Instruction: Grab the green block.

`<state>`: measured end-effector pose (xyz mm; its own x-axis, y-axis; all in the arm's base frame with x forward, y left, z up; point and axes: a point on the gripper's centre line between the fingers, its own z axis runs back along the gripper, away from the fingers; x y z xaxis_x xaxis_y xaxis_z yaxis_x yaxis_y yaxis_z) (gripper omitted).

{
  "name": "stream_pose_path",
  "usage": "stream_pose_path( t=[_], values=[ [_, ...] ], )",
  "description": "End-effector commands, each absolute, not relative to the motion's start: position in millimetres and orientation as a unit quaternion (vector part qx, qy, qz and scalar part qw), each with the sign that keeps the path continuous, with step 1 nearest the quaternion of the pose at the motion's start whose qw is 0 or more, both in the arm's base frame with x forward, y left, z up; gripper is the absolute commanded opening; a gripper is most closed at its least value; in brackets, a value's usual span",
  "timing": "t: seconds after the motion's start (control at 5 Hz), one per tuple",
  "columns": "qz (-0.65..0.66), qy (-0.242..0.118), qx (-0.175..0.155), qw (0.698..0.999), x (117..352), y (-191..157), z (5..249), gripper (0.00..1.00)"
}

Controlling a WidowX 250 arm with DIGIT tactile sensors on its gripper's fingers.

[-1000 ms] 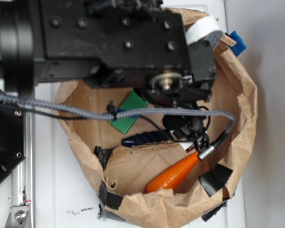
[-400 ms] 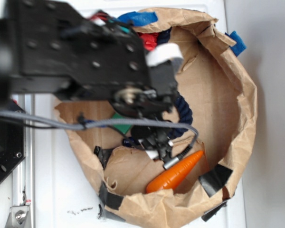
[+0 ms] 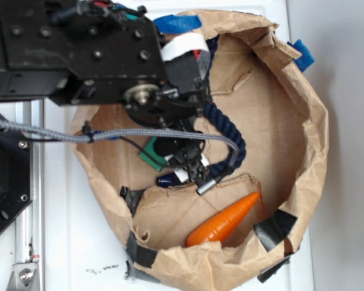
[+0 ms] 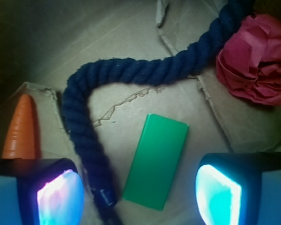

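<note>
gripper [image 4: 138, 190] spread wide, empty, above bag floor | green block [image 4: 156, 161] lay flat between the pads, beside navy rope [image 4: 84, 140] | risk: left pad [image 4: 61, 197] could snag the rope, pinching it with the block

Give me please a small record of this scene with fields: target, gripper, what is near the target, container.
target: green block, lying flat on the cardboard floor, not held
gripper: gripper open, above the block, one glowing pad on each side of it in the wrist view
near the target: dark blue rope runs along the block's left side; whether they touch cannot be told
other things: orange carrot, crumpled red paper
container: brown paper bag, walls rolled down, everything lies inside
</note>
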<state>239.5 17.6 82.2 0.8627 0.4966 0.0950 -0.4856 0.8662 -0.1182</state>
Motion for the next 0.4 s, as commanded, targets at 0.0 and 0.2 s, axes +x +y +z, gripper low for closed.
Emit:
stream_pose_path(
  t=[0.0, 0.2],
  values=[
    [0.253, -0.071, -0.042, 0.964, 240.9, 27.0, 79.2, 1.00],
    [0.251, -0.074, -0.040, 0.964, 240.4, 27.6, 77.1, 1.00]
  ],
)
